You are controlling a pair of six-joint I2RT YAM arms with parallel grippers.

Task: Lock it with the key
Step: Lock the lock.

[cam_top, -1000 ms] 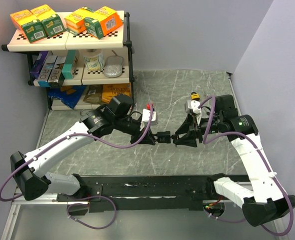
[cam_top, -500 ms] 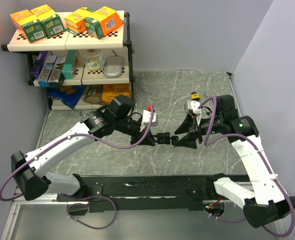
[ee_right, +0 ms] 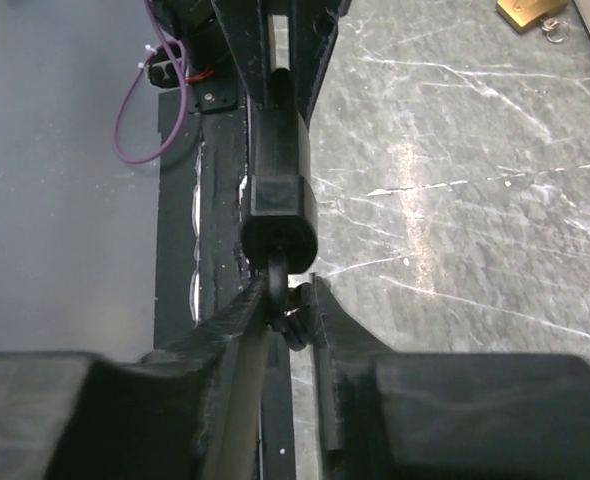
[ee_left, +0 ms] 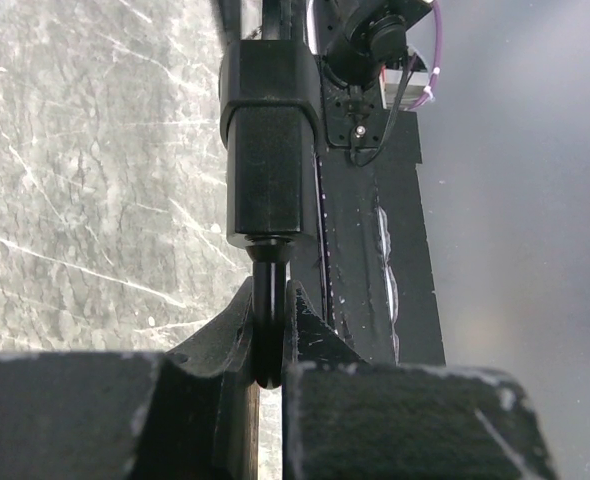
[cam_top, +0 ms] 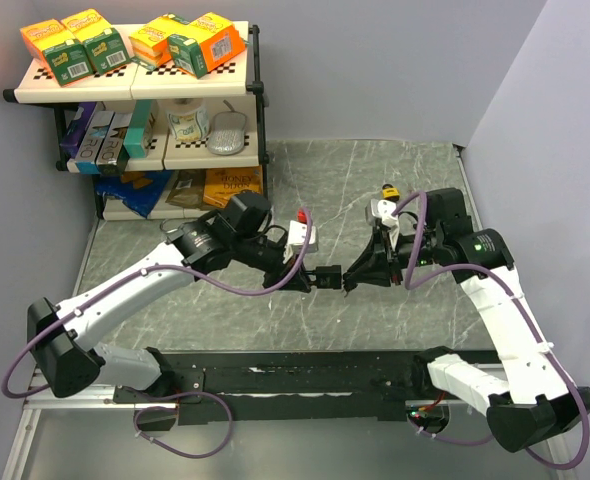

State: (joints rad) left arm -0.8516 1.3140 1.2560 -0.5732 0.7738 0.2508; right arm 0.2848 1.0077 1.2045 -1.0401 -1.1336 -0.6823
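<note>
Holding the lock (cam_top: 327, 276) level above the tabletop (cam_top: 375, 180) by its shackle (ee_left: 268, 300), the left tool (cam_top: 305, 277) is clamped tight. The key (ee_right: 293, 328) juts from the lock's far end, along its long axis, the right tool (ee_right: 287, 300) pinched narrowly around it.

Black padlock (ee_left: 270, 150) horizontal in midair; key (ee_right: 279, 280) in keyhole.

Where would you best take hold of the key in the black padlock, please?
Grip the key by its protruding head, end-on along the axis of the black padlock, from the right arm's side. The left claw holds the shackle, so the lock lies level, key end facing the right claw.
</note>
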